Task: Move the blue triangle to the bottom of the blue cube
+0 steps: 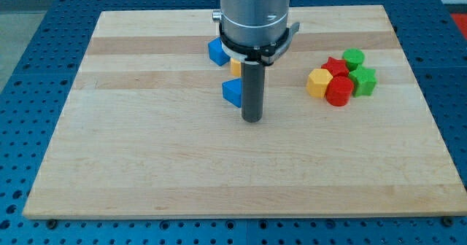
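Observation:
The blue triangle [233,92] lies near the board's middle, just below a yellow block [236,67] that is mostly hidden by the arm. The blue cube [217,52] sits above and slightly left of the triangle, at the arm's left edge. My tip [252,119] rests on the board right beside the triangle, at its right and slightly lower; the rod touches or nearly touches the triangle's right side.
A cluster of blocks lies at the view's right: a yellow block [319,82], a red star [336,65], a red cylinder [338,92], a green cylinder [353,57] and a green star [363,80]. The wooden board [146,165] lies on a blue perforated table.

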